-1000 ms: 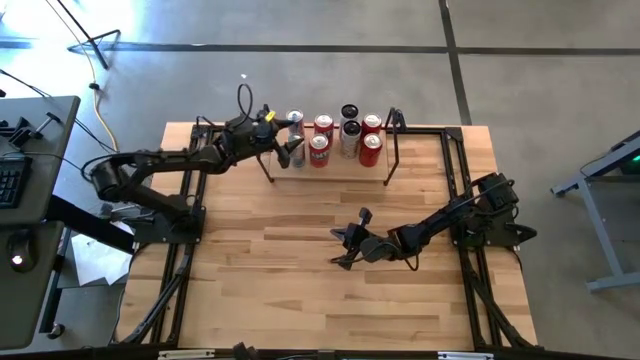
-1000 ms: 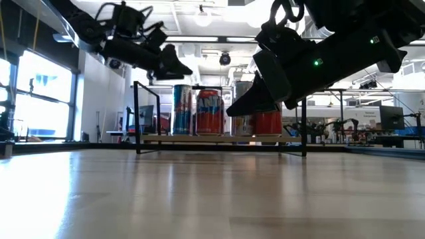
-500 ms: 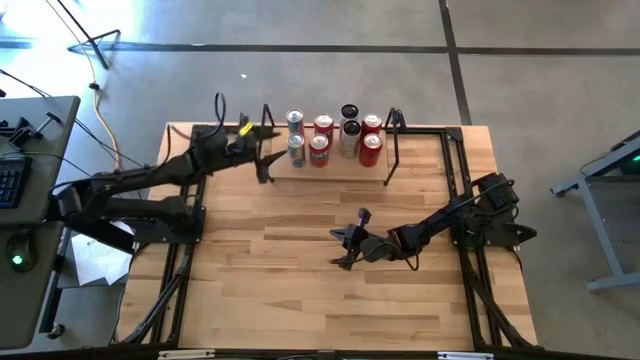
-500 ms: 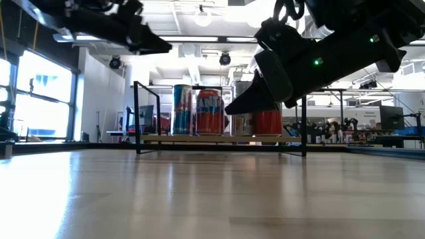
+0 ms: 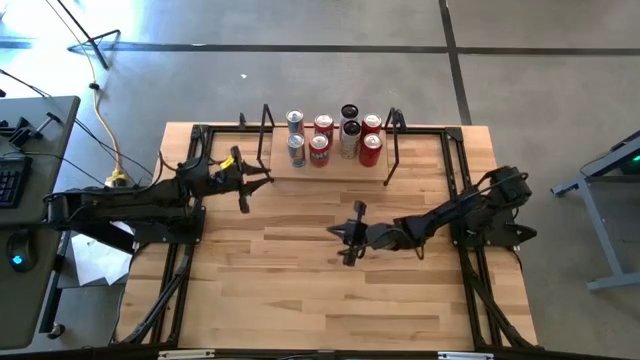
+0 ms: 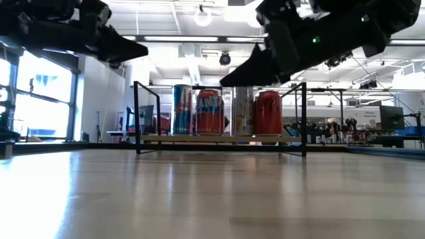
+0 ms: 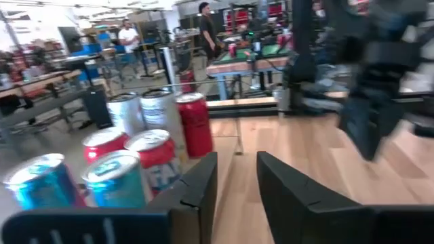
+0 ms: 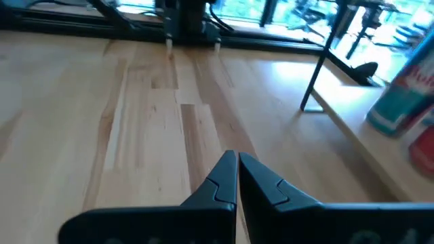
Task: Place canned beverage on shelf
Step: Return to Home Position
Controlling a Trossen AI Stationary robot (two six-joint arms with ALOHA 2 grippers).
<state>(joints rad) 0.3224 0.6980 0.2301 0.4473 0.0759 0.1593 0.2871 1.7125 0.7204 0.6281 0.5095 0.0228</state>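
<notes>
Eight cans (image 5: 318, 150) stand in two rows on the shelf (image 6: 219, 139).

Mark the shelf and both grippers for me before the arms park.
shelf (image 6: 159, 139): low view, plank's front edge.
left gripper (image 7: 236, 157): left wrist view, gap between open fingertips.
right gripper (image 8: 237, 157): right wrist view, where shut fingertips meet.
</notes>
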